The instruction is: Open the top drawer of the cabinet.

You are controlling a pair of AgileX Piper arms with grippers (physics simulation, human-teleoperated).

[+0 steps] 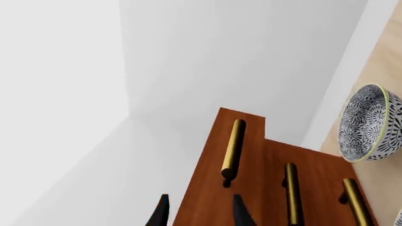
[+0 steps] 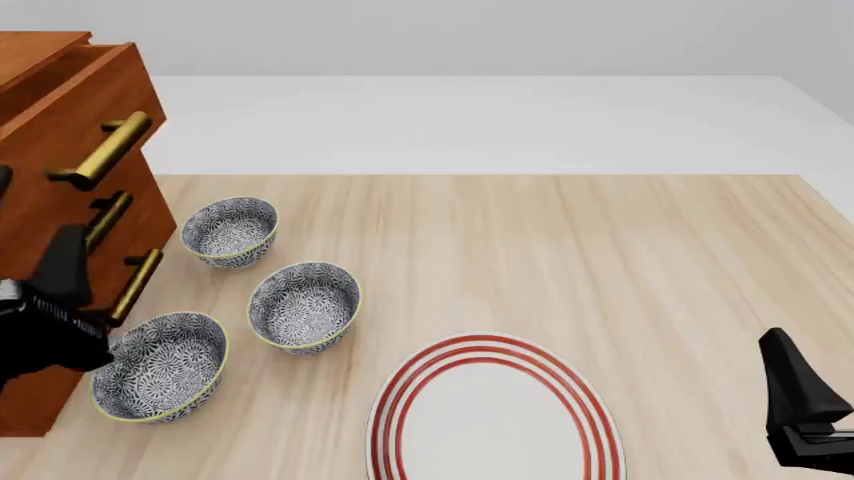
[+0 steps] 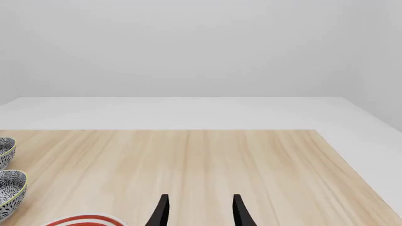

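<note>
The cabinet (image 2: 40, 270) is a tall reddish-brown chest at the table's left edge. Its top drawer (image 2: 100, 95) stands out a little past the two lower drawers, and its brass handle (image 2: 104, 150) is free. In the left wrist view the top drawer (image 1: 242, 122) and its handle (image 1: 232, 148) lie just ahead of my fingertips. My left gripper (image 2: 34, 225) (image 1: 201, 214) is open and empty in front of the cabinet, short of that handle. My right gripper (image 2: 801, 400) (image 3: 199, 212) is open and empty at the near right of the table.
Three patterned bowls (image 2: 230, 230) (image 2: 304, 305) (image 2: 160, 365) sit on the wooden table just right of the cabinet. One bowl (image 1: 370, 122) also shows in the left wrist view. A white plate with red rings (image 2: 494, 415) lies at the near middle. The lower drawer handles (image 1: 291, 193) (image 1: 357, 202) are brass too.
</note>
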